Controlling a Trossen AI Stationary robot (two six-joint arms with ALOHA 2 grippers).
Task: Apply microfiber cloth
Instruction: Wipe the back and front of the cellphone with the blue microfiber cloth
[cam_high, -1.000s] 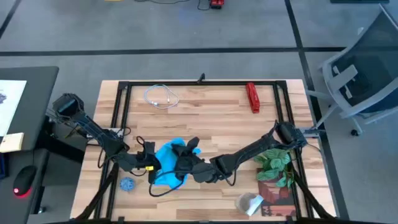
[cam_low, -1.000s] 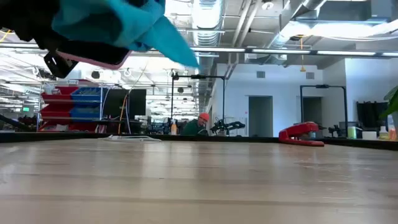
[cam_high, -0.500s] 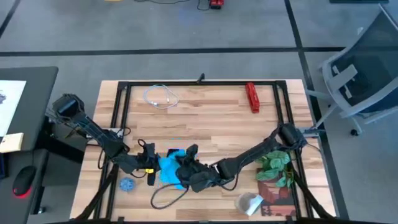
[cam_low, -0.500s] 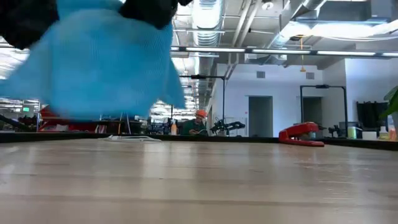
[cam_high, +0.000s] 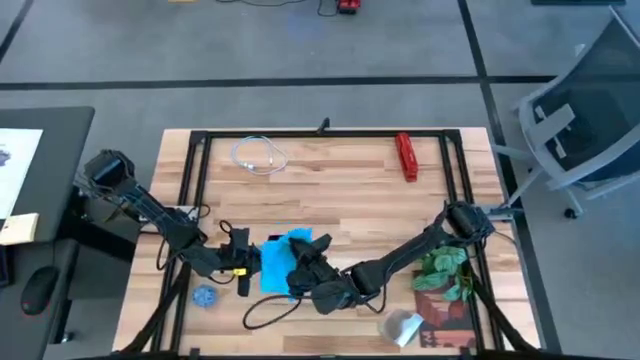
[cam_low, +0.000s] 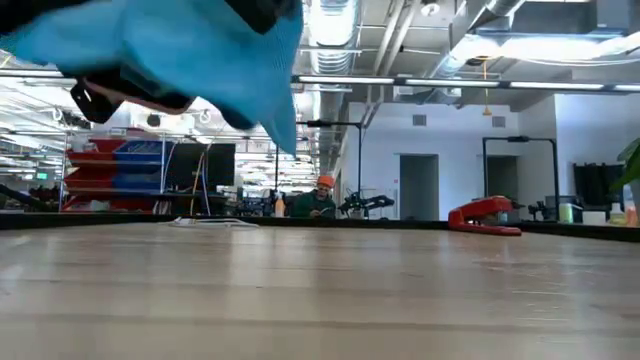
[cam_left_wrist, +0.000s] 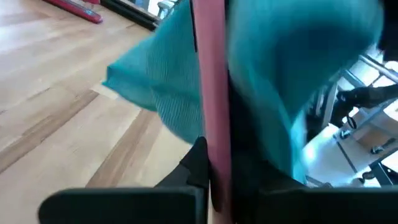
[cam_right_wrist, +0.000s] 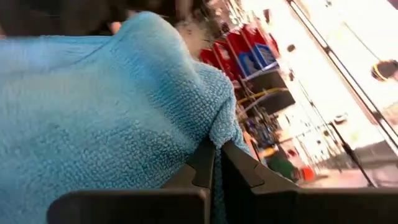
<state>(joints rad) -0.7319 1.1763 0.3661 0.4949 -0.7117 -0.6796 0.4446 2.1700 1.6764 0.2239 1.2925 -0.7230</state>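
Your right gripper (cam_right_wrist: 214, 165) has its dark fingers pinched together on a fold of the bright sky-blue microfiber cloth (cam_high: 283, 262), holding it above the wooden surface (cam_high: 330, 190) near the front edge. Your left gripper (cam_high: 243, 264), just beside it, clamps a thin pink-edged flat object (cam_left_wrist: 211, 118), likely a phone, with the cloth draped against it.

Expect the cloth to be light, limp and plush: it will sag, bunch and slide rather than push, so grip a gathered fold or an edge, not the flat middle.

Compared with half a second ago, the cloth sits higher in the low view and reads wider from above, and your right gripper is farther forward.
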